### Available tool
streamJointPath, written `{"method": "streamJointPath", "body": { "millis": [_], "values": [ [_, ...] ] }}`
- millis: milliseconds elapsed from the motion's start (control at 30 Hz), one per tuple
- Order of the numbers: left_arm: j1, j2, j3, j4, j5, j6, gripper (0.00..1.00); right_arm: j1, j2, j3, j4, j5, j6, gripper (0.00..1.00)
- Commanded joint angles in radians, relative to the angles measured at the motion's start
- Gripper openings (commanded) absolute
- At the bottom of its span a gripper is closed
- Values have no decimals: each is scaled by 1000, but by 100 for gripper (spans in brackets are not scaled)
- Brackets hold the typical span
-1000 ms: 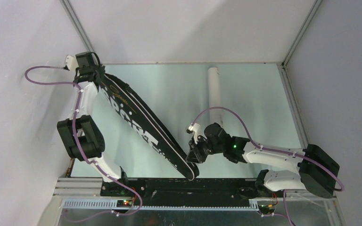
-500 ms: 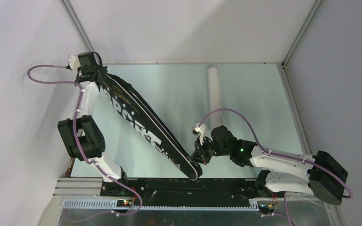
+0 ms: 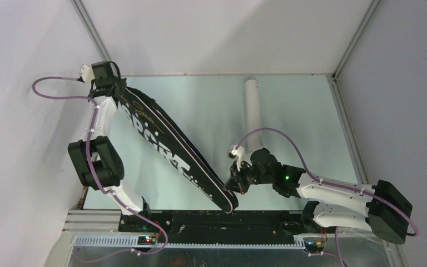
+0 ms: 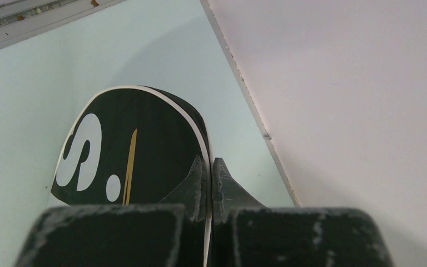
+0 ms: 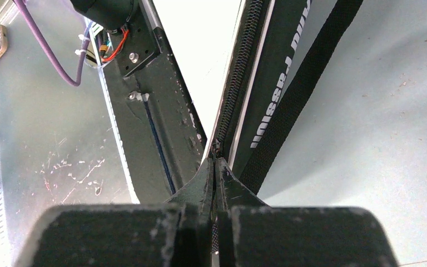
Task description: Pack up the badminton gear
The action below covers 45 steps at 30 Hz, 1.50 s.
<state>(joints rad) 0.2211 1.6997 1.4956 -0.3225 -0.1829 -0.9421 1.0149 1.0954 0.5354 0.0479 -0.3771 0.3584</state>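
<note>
The black racket-shaped bag (image 3: 167,147) lettered "SPORT" stretches diagonally from the far left to the near middle. My left gripper (image 3: 113,89) is shut on the white-piped rim of its wide end; in the left wrist view my left gripper (image 4: 208,164) pinches the bag (image 4: 133,139). My right gripper (image 3: 234,186) is at the narrow end. In the right wrist view my right gripper (image 5: 215,161) is shut on the pull at the end of the zipper (image 5: 238,83). The long white tube (image 3: 253,108) lies at the far middle. No rackets or shuttlecocks show.
The bag's black strap (image 5: 306,83) hangs beside the zipper. The black base rail (image 3: 200,219) runs along the near edge, close under the bag's narrow end. Grey walls close in on the left, back and right.
My right gripper has shifted slightly right and nearer with the bag's narrow end, and its arm has stretched out. The left gripper nudged the wide end a little. Both have held still over the last half second.
</note>
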Motion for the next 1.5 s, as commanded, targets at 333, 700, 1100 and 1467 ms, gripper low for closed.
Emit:
{"method": "streamJointPath", "body": {
  "millis": [333,700,1100,1467],
  "values": [
    [4,8,80,56,-40,21,0,41,-149,-100,-84,75,118,0],
    [4,47,112,65,-86,23,0,310,-396,-231,-195,324,412,0],
    [-18,65,108,134,-45,-2,0,350,-310,-269,-179,541,596,0],
    [-43,84,122,281,133,28,55,168,-338,-180,-218,636,401,57]
  ]
}}
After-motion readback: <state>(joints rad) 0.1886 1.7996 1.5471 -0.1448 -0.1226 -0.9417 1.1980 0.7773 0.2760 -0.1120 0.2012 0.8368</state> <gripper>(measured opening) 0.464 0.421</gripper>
